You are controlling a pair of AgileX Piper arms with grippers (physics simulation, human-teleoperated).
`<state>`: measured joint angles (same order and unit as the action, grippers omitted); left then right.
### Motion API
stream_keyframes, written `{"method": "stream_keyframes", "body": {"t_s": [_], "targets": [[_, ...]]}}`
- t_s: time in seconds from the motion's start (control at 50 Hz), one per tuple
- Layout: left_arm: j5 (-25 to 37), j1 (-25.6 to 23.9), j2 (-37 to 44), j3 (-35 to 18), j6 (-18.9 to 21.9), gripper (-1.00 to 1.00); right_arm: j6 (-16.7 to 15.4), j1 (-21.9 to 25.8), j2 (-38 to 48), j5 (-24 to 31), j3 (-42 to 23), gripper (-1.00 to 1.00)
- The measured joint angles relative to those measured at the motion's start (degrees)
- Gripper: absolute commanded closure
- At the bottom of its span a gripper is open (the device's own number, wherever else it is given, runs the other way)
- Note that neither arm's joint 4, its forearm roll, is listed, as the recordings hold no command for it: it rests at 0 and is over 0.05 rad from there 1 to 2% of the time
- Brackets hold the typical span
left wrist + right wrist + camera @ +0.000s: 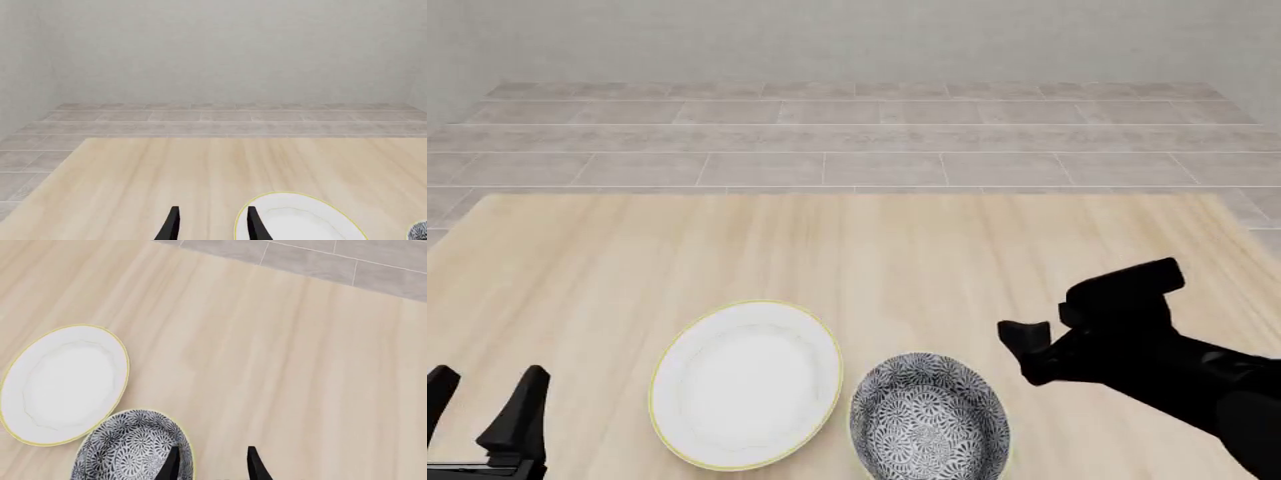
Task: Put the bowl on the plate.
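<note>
From the front camera I see the bowl (930, 418) sitting on the table (868, 250) at the near edge, a little right of centre, with the plate (747, 384) just to its left. Their rims are nearly touching; I cannot tell whether they actually meet. The bowl is upright and empty, and so is the plate.

My right gripper (212, 464) is just beside the bowl's right rim. In the right wrist camera its two fingers stand parted with nothing between them: one finger shows over the bowl's rim, the other over bare wood to the right of it. In the front camera the right arm (1148, 350) reaches in from the near right, its tip close to the bowl's far right side.

My left gripper (483, 405) sits at the near left corner, well left of the plate, fingers spread apart and holding nothing. Its wrist camera shows the plate's edge just past one finger (254, 224).
</note>
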<state>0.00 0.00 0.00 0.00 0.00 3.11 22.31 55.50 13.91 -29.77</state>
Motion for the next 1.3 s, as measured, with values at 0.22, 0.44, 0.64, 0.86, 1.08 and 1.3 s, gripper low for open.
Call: {"method": "stream_keyframes", "body": {"t_s": [0.22,0.44,0.64,0.86,1.08,1.3], "targets": [[0.0,0.0,0.0,0.0,0.0,-1.0,1.77,1.67,2.03,-1.89,1.43,-1.0],[0.0,0.0,0.0,0.0,0.0,-1.0,3.32,2.99,3.57,-3.4,2.6,-1.0],[0.0,0.0,0.0,0.0,0.0,-1.0,4.73,3.96,4.78,-5.05,3.84,-1.0],[0.0,0.0,0.0,0.0,0.0,-1.0,5.73,4.89,5.92,-6.43,4.64,-1.0],[0.0,0.0,0.0,0.0,0.0,-1.0,6.2,5.21,6.66,-7.17,5.29,-1.0],[0.0,0.0,0.0,0.0,0.0,-1.0,6.12,5.06,7.01,-7.35,5.45,-1.0]]}}
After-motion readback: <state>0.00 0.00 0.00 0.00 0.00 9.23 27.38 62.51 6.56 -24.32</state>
